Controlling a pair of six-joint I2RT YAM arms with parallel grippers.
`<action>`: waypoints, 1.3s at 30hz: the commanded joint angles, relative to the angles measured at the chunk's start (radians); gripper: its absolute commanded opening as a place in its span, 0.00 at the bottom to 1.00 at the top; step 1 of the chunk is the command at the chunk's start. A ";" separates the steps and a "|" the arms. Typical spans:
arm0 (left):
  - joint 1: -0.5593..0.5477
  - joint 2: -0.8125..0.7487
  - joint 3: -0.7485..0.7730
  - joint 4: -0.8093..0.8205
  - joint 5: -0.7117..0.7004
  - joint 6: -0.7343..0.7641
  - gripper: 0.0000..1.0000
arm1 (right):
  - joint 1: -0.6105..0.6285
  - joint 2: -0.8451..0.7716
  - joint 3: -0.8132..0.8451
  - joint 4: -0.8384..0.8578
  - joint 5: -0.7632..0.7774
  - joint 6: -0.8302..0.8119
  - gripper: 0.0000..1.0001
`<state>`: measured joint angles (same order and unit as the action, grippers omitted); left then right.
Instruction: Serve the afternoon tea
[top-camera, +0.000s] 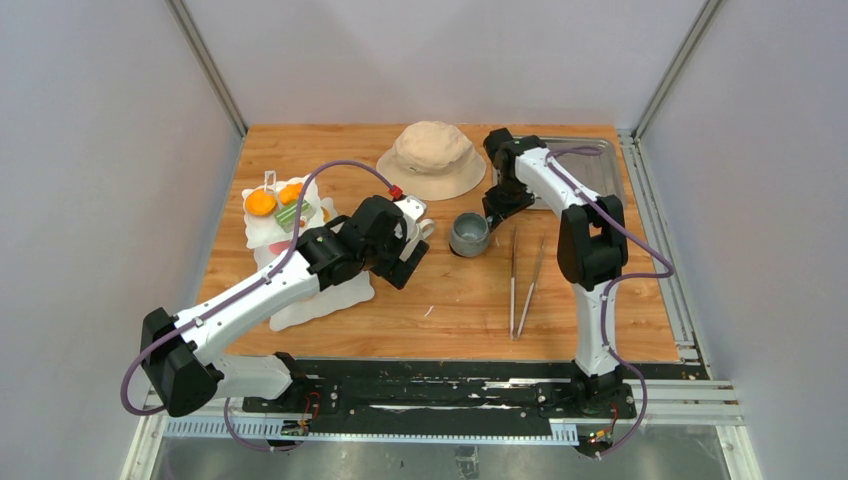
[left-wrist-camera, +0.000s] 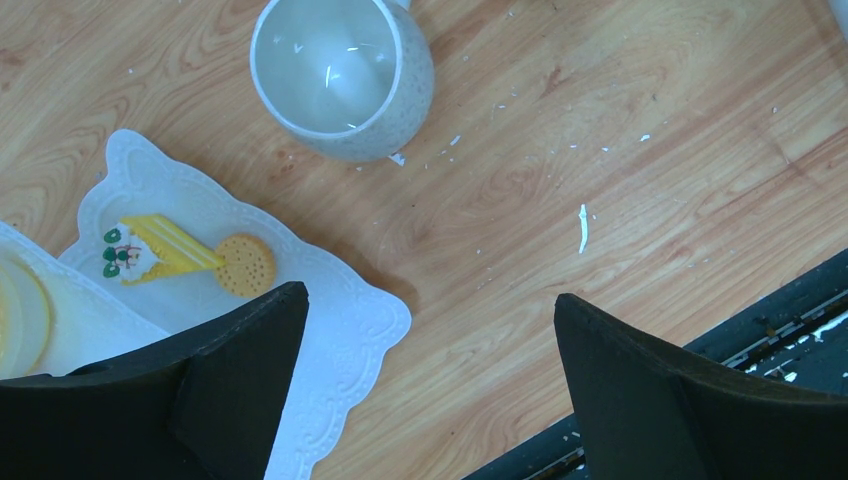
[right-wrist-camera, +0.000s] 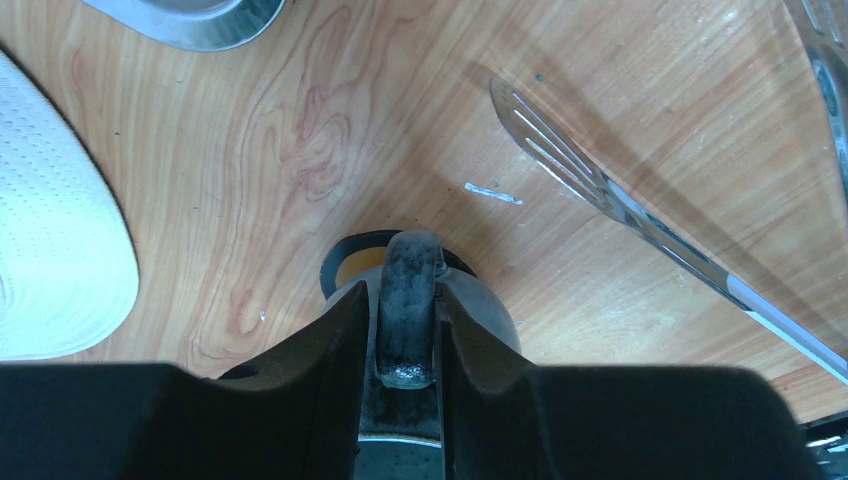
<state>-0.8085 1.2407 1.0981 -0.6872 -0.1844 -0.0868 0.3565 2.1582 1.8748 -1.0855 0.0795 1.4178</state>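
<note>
Left hand (left-wrist-camera: 428, 297): fully open, empty, over table (left-wrist-camera: 620, 140) between stand (left-wrist-camera: 350, 330) and white mug (left-wrist-camera: 340, 70).
Right hand (right-wrist-camera: 405, 298): narrow, straddling grey mug (top-camera: 468, 236) handle; gripping or slack, cannot tell.
Mugs: both upright on table.
Done: pastries (top-camera: 263, 202) on stand.
Left: likely final mug placing, hands clear.
</note>
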 joint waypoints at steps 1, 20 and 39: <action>-0.008 -0.026 -0.006 -0.001 0.008 -0.008 0.98 | -0.015 -0.032 0.017 0.021 0.009 -0.040 0.30; -0.009 -0.031 -0.007 -0.002 0.013 -0.007 0.98 | -0.016 -0.085 -0.034 0.115 -0.020 -0.114 0.33; -0.009 -0.041 0.041 -0.008 -0.064 -0.006 0.98 | -0.029 -0.427 -0.244 0.208 0.133 -0.552 0.32</action>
<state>-0.8085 1.2308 1.1004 -0.6926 -0.1986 -0.0864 0.3412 1.8542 1.6936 -0.9234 0.1051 1.1034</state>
